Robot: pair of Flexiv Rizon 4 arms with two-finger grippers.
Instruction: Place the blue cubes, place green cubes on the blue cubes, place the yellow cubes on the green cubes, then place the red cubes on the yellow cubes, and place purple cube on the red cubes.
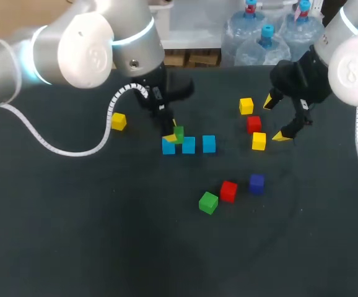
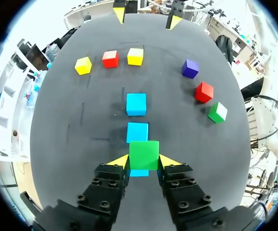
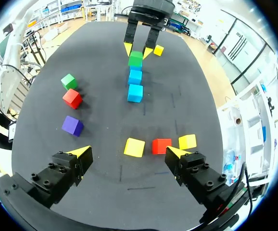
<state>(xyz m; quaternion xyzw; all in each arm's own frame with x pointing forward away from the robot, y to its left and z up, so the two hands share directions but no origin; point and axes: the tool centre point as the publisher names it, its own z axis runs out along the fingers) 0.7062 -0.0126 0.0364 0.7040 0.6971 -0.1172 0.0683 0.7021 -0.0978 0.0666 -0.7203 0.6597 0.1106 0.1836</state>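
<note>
Left claw [image 2: 144,162] clamped on a green cube [image 2: 144,152] over the gap between the end and middle blue cubes; released off-centre, it could topple

No writing, number or sign can be read (the cubes [image 2: 144,155] show plain coloured faces).

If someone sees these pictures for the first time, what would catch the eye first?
The left gripper is shut on a green cube, held over the gap between the end and middle ones of a row of blue cubes at the table's middle. The right gripper hangs open near a red cube that lies between two yellow cubes.
</note>
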